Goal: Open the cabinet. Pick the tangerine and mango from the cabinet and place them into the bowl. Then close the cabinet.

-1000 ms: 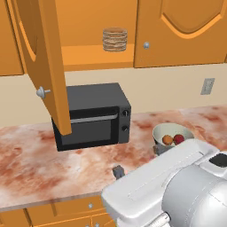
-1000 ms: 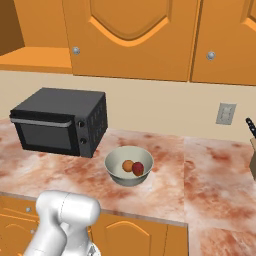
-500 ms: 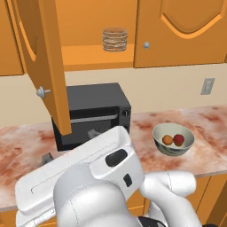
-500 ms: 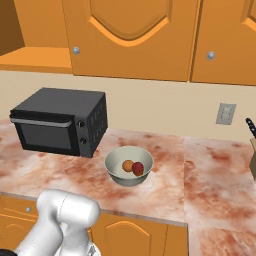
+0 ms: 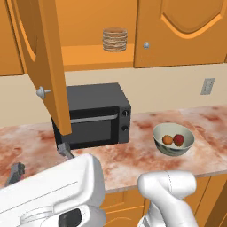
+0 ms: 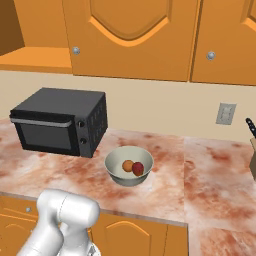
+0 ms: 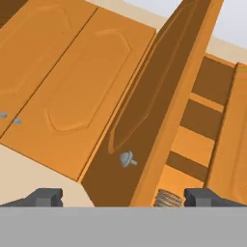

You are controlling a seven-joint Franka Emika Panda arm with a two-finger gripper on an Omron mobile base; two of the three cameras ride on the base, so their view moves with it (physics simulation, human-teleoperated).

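The arm has swung lower-left; released tool (image 7: 118, 197) faces the cabinet (image 7: 144, 120); bowl (image 5: 173, 139) holds two fruits.

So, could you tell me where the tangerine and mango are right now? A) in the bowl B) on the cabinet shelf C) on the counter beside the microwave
A: the tangerine and the mango lie side by side inside the bowl.

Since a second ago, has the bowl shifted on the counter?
No. The bowl sits where it did, right of the microwave in the right base view, tangerine and mango inside.
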